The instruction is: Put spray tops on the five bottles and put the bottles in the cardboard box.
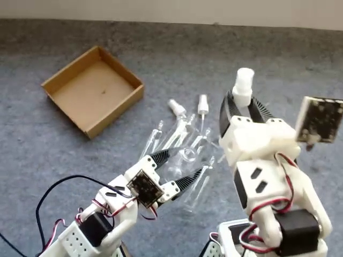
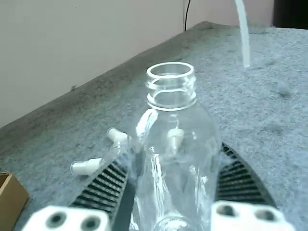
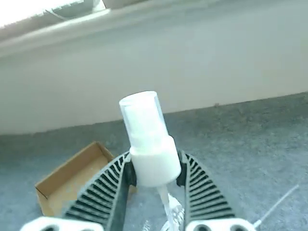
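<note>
My left gripper (image 1: 181, 163) is shut on a clear glass bottle (image 2: 173, 144), held upright with its threaded neck (image 2: 171, 82) open at the top. My right gripper (image 1: 242, 101) is shut on a white spray top (image 3: 149, 139), nozzle up, its dip tube hanging below the fingers. It hangs above the table, to the right of the bottle. The dip tube's end (image 2: 243, 33) hangs above and beyond the bottle neck. The cardboard box (image 1: 94, 88) stands open at the back left with nothing in it.
More clear bottles and spray tops with thin tubes lie heaped on the grey carpet (image 1: 179, 134) between the grippers and the box. Two loose white tops (image 1: 177, 107) (image 1: 202, 104) lie at the heap's far side. A box corner (image 2: 9, 197) shows beside the left gripper.
</note>
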Robot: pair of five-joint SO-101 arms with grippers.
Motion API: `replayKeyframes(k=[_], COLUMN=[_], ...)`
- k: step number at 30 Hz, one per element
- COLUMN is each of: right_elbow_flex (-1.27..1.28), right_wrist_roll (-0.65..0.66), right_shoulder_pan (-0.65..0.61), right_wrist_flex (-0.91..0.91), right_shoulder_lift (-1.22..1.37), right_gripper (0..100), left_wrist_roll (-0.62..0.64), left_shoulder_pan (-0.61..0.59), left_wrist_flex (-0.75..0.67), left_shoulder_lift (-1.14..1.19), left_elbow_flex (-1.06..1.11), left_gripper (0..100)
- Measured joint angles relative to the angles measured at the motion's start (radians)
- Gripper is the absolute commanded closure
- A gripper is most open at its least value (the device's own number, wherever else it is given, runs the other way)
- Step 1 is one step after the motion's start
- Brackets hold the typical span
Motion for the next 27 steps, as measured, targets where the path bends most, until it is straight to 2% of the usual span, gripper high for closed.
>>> replayKeyframes(k=[5, 11, 18, 22, 27], right_elbow_flex=[0.000, 0.005, 0.152, 0.285, 0.371], right_wrist_roll=[-0.037, -0.038, -0.038, 0.035, 0.051], right_shoulder_pan=[-0.081, -0.226, -0.241, -0.239, -0.239], right_wrist_flex=[-0.054, -0.054, -0.069, -0.157, -0.222], right_shoulder_lift=[-0.058, -0.117, -0.164, -0.192, -0.261], right_gripper=[93.5, 93.5, 93.5, 93.5, 93.5], left_wrist_roll=[0.000, 0.000, 0.000, 0.000, 0.000], left_shoulder_pan=[0.072, 0.074, 0.081, 0.077, 0.077], left_wrist_flex=[0.000, 0.000, 0.000, 0.000, 0.000], left_shoulder_lift=[0.000, 0.000, 0.000, 0.000, 0.000], left_elbow_flex=[0.000, 0.000, 0.000, 0.000, 0.000], left_gripper=[92, 92, 92, 92, 92])
